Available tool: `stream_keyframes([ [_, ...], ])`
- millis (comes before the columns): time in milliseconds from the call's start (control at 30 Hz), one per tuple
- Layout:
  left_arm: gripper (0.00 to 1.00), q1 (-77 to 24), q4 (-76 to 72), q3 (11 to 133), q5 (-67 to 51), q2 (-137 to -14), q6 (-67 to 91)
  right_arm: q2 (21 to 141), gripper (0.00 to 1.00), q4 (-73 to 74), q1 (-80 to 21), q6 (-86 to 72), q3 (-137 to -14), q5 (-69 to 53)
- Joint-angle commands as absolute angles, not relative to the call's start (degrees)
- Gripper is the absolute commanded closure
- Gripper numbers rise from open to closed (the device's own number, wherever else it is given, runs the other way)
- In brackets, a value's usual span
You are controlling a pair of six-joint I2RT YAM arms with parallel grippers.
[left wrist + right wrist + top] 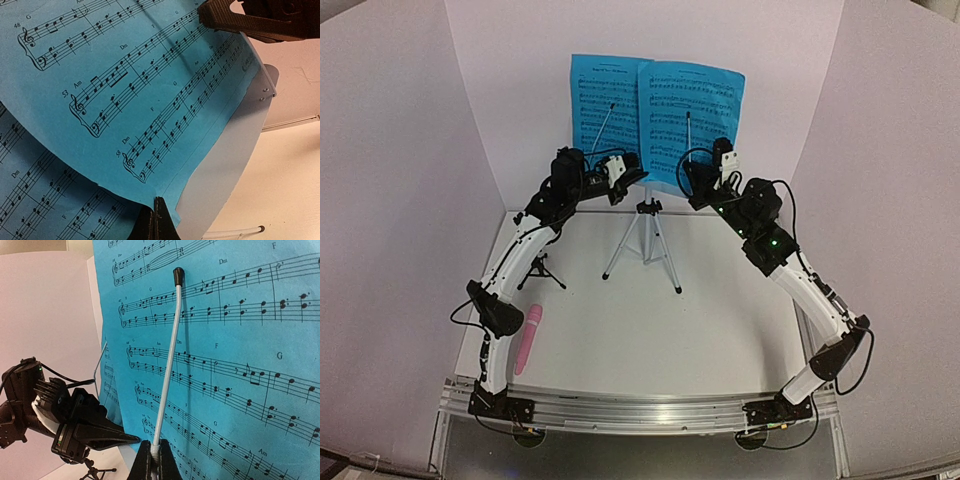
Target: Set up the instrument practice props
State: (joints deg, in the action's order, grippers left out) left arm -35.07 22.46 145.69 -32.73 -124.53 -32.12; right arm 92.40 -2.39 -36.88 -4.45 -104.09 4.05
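The white music stand (235, 150) on its silver tripod (645, 245) stands at the back centre. It carries two blue sheet-music pages, the left page (605, 100) and the right page (690, 115). My left gripper (636, 179) is shut on the lower edge of a blue page (125, 90). My right gripper (693, 190) is shut on the sprung base of a thin page-holder wire (167, 375) that lies across the right page (240, 340). The pink microphone (528, 338) lies flat at the front left. The small black mic stand (542, 270) stands beside the left arm.
White walls close in the back and both sides. The left gripper (85, 427) shows close beside the right one under the stand's tray. The tripod legs spread over the table's middle. The mic stand also shows in the right wrist view (92, 471).
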Motion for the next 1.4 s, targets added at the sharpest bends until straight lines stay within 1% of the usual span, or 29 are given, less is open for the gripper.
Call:
stream_keyframes([
  [0, 1.0, -34.99, 19.44, 145.67, -31.55, -123.54, -32.64, 91.57, 1.0, -4.49, -37.28, -5.8, -104.83, 2.55],
  [133, 0.99, -35.01, 18.45, 145.64, -31.22, -123.26, -32.67, 91.6, 1.0, -4.48, -37.32, -5.7, -104.78, 2.59],
  [300, 0.88, -34.89, 17.37, 144.76, -31.72, -122.48, -32.27, 91.63, 1.0, -4.48, -37.27, -5.66, -104.8, 2.55],
  [567, 0.82, -34.89, 16.37, 142.16, -32.64, -120.53, -31.74, 91.54, 1.0, -4.48, -37.27, -5.75, -104.78, 2.37],
  [700, 0.76, -34.89, 15.81, 140.66, -32.72, -119.63, -32.18, 91.64, 1.0, -4.48, -37.3, -5.89, -104.77, 2.33],
  [900, 0.74, -34.89, 15.77, 139.7, -32.87, -118.42, -32.15, 91.81, 1.0, -4.48, -37.27, -6.06, -104.86, 2.36],
  [1067, 0.69, -34.89, 15.74, 138.97, -32.92, -117.35, -32.08, 91.76, 1.0, -4.48, -37.3, -6.46, -104.68, 2.21],
  [1233, 0.65, -34.91, 15.35, 138.32, -33.28, -116.32, -31.82, 91.66, 0.96, -4.5, -37.32, -6.68, -104.67, 1.79],
  [1367, 0.64, -34.89, 15.79, 137.85, -33.37, -115.47, -31.84, 91.23, 0.94, -4.49, -37.27, -6.8, -104.37, 0.63],
])
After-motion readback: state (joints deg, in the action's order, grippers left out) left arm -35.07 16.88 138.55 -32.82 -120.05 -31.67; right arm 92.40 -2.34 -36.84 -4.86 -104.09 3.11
